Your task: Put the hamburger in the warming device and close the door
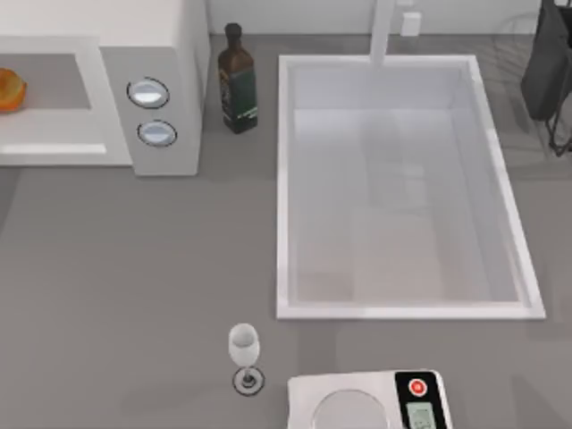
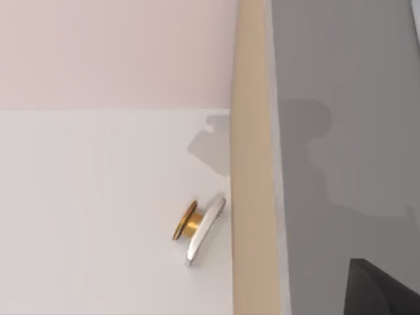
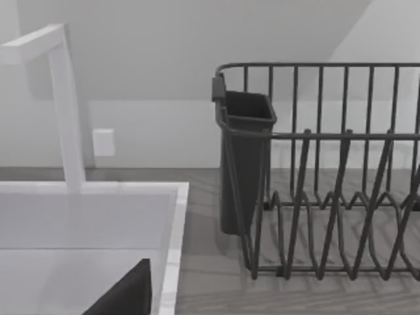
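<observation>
The warming device (image 1: 152, 54) is a white microwave at the table's far left, with two round knobs (image 1: 148, 92) on its panel. The hamburger (image 1: 9, 89), an orange-tan lump, shows inside the grey opening of the microwave's front, at the picture's left edge. I cannot tell whether the door lies across that opening. My right arm (image 1: 547, 63) hangs out of the top view, back from the dish rack. A dark part of my right gripper (image 3: 125, 295) shows in the right wrist view. A dark part of my left gripper (image 2: 384, 289) shows beside a cabinet front.
A dark bottle (image 1: 237, 80) stands just right of the microwave. A large white sink (image 1: 286, 179) with a faucet (image 1: 384, 31) takes up the right half. A wine glass (image 1: 244, 347) and a white scale (image 1: 308, 393) sit near the front edge. A drawer handle (image 2: 205, 226) shows below the counter edge.
</observation>
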`<action>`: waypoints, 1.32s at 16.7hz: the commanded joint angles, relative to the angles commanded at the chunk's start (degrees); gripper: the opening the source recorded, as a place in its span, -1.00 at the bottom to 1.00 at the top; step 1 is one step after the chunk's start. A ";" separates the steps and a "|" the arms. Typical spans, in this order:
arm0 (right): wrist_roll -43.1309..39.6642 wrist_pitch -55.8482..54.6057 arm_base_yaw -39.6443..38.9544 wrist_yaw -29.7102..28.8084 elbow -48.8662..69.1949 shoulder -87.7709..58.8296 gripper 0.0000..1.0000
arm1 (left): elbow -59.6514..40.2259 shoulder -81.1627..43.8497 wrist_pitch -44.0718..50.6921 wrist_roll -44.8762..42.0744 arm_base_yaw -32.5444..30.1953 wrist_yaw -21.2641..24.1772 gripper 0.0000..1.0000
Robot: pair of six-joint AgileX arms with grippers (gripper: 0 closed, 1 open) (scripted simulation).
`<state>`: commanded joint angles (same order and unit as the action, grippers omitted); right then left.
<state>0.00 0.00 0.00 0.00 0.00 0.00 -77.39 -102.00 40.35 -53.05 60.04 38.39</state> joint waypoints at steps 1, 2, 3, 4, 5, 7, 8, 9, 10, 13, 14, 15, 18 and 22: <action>0.00 0.00 0.00 0.00 0.00 0.00 1.00 | 1.38 -0.55 -2.00 0.01 0.00 0.01 -1.00; 0.00 0.00 0.00 0.00 0.00 0.00 1.00 | 2.85 -1.17 -4.26 0.00 0.01 0.02 -1.00; 0.00 0.00 0.00 0.00 0.00 0.00 1.00 | 4.37 -1.83 -6.65 -0.01 0.04 0.05 -1.00; 0.00 0.00 0.00 0.00 0.00 0.00 1.00 | 5.89 -2.54 -9.07 -0.05 0.09 0.08 -1.00; 0.00 0.00 0.00 0.00 0.00 0.00 1.00 | 7.41 -3.27 -11.38 -0.10 0.14 0.13 -1.00; 0.00 0.00 0.00 0.00 0.00 0.00 1.00 | 10.19 -4.71 -15.28 -0.22 0.28 0.23 -1.00; 0.00 0.00 0.00 0.00 0.00 0.00 1.00 | 11.29 -5.29 -16.75 -0.27 0.34 0.27 -1.00; 0.00 0.00 0.00 0.00 0.00 0.00 1.00 | 12.06 -5.71 -17.79 -0.31 0.38 0.30 -1.00; 0.00 0.00 0.00 0.00 0.00 0.00 1.00 | 12.43 -5.92 -18.28 -0.33 0.40 0.31 -1.00; 0.00 0.00 0.00 0.00 0.00 0.00 1.00 | 12.45 -5.93 -18.30 -0.33 0.40 0.31 -1.00; 0.00 0.00 0.00 0.00 0.00 0.00 1.00 | 12.38 -5.69 -18.13 -0.30 0.15 0.33 -1.00; 0.00 0.00 0.00 0.00 0.00 0.00 1.00 | 12.55 -5.51 -18.30 -0.12 -0.01 0.24 -1.00; 0.00 0.00 0.00 0.00 0.00 0.00 1.00 | 16.52 -1.71 -21.01 2.65 -2.51 -1.05 -1.00; 0.00 0.00 0.00 0.00 0.00 0.00 1.00 | 27.49 6.11 -24.66 6.44 -5.95 -2.66 -1.00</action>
<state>0.00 0.00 0.00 0.00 0.00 0.00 -49.90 -95.90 15.69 -46.60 54.09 35.73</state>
